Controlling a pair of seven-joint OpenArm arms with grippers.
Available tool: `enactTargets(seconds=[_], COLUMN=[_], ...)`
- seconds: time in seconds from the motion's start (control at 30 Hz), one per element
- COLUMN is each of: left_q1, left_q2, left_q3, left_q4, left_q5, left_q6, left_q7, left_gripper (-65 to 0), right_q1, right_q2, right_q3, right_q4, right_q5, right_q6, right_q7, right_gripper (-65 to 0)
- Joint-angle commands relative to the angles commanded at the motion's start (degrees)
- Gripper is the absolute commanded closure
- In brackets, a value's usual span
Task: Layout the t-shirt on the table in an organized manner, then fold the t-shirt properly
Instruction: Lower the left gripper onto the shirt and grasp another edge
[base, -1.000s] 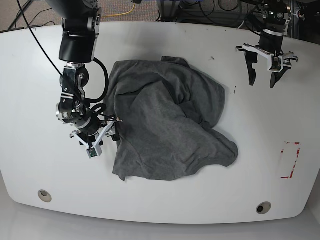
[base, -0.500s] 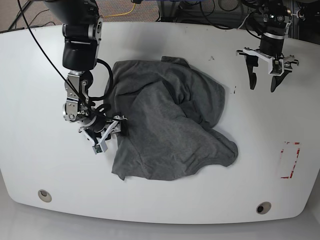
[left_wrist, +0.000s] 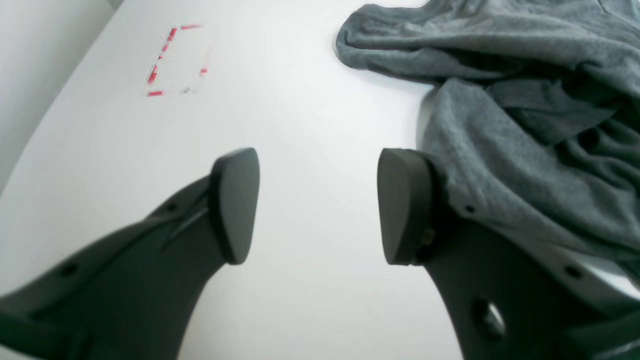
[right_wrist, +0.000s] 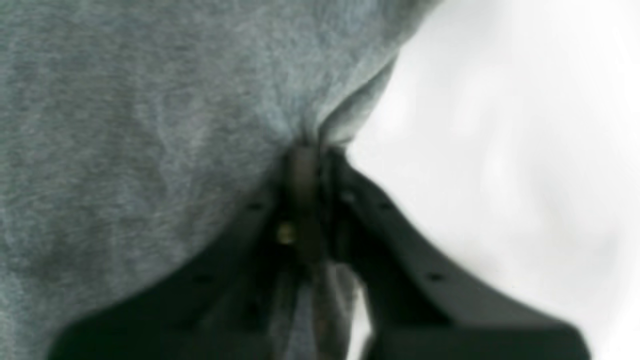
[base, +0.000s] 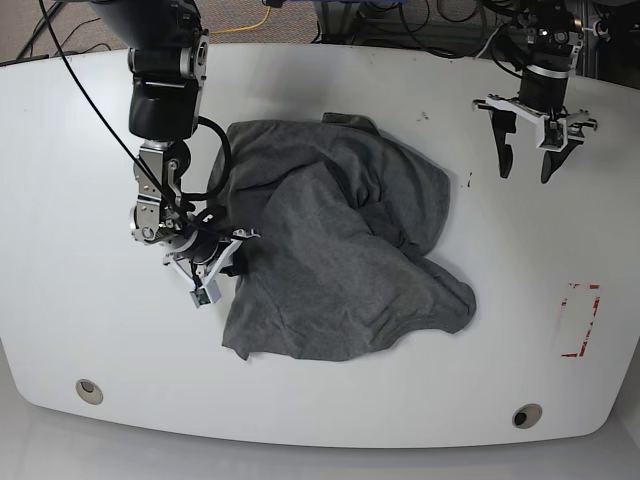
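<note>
The view is blurred. The right gripper (right_wrist: 305, 155) is seen from close behind, its dark jaws closed together on a pinched fold at the edge of the t-shirt (right_wrist: 150, 110). Grey knit cloth fills the left and top of the view and is drawn into creases toward the pinch. Bare white desk (right_wrist: 500, 150) is seen at the right.
</note>
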Motion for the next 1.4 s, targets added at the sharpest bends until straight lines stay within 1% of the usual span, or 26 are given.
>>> enactTargets(seconds=[0.1,0.2,0.37,0.5,0.6,0.83,1.2,1.4], left_q1=[-0.7,-1.85,-3.43,-5.54,-7.21,-10.81,-12.66,-14.33], left_q2=[0.18,0.0,0.0,0.09,0.35,0.44,0.35,0.44], left_q3=[0.26,3.08,6.77,11.25,13.45,14.42,14.42,14.86], left_q4=[0.0,0.0,-0.09,-0.09,-0.97,-8.44,-14.95,-20.22], left_q5=[-0.18,-0.18,-0.18,-0.18,-0.18,-0.18,-0.18,-0.26], left_q6=[0.0,0.0,0.0,0.0,0.0,0.0,0.09,0.0], left_q7=[3.08,6.33,9.76,13.98,15.91,16.09,16.09,16.09], left_gripper=[-35.6,-35.6,-35.6,-35.6,-35.6,-35.6,-35.7,-35.4], right_q1=[-1.14,-2.46,-5.8,-8.44,-9.67,-11.08,-11.69,-13.19], right_q2=[0.0,0.09,0.09,0.0,0.0,0.0,0.18,0.09], right_q3=[0.0,0.0,0.0,0.0,0.0,0.0,0.0,0.0], right_q4=[0.44,3.69,10.64,16.62,19.34,22.15,22.24,25.49], right_q5=[0.0,0.0,0.0,0.18,0.18,0.18,0.18,0.26], right_q6=[0.0,0.0,0.0,0.0,0.0,0.0,0.0,0.0], right_q7=[0.0,-0.09,-2.02,-4.48,-5.1,-5.27,-5.71,-5.8], right_gripper=[0.0,0.0,0.0,0.0,0.0,0.0,0.0,0.0])
